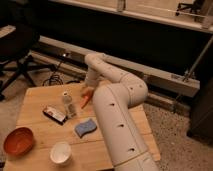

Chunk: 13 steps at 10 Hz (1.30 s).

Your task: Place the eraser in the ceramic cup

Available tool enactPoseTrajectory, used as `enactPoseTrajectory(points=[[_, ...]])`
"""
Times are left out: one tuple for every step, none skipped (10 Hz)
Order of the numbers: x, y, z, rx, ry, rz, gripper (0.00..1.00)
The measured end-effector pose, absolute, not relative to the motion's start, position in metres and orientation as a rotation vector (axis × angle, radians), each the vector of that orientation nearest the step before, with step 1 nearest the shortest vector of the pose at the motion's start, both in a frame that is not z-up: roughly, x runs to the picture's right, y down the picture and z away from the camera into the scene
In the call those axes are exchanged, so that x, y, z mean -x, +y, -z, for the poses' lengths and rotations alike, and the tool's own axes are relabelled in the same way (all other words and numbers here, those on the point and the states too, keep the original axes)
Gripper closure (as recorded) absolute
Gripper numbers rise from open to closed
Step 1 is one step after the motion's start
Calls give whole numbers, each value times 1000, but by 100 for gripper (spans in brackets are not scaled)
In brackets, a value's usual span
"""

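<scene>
- Dim room; pale wooden bench (37, 95); black office chair (15, 50) at left
- Flat dark rectangular eraser (54, 114), white-topped, lying on bench just beside small clear container (67, 102); well apart from small round white ceramic cup (61, 153) near front edge
- Gripper (86, 101) of white arm (117, 115) spread, holding nothing; low over bench, right of container
- Blue wavy sponge (86, 128) near arm; orange-red round bowl (19, 141) left of cup

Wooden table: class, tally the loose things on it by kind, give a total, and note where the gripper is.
Orange bowl: 1
Ceramic cup: 1
Blue sponge: 1
Eraser: 1
Small clear container: 1
Small orange object: 1
Total: 6
Gripper, not counted: open, over the table beside the container.
</scene>
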<state>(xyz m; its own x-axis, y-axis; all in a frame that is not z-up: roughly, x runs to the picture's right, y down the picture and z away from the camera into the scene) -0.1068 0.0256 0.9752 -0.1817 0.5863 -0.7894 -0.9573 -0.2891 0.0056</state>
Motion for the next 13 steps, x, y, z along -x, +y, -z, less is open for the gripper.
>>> enactPoseTrajectory(points=[[107,26,-975,837,629,-1720,26],[107,26,-975,837,629,-1720,26],[107,26,-975,837,629,-1720,26],[107,26,-975,837,629,-1720,26],[107,26,-975,837,629,-1720,26],[107,26,-975,839,631,-1717,26],[106,26,-971,839,633,-1700,26],[110,23,-962,835,625,-1665,26],[114,20,-955,831,614,-1637,26],[123,15,-944,822,583,-1610,26],[125,11,-936,806,559,-1596,26],[124,9,-929,783,537,-1596,26],[122,7,-922,745,515,-1607,26]])
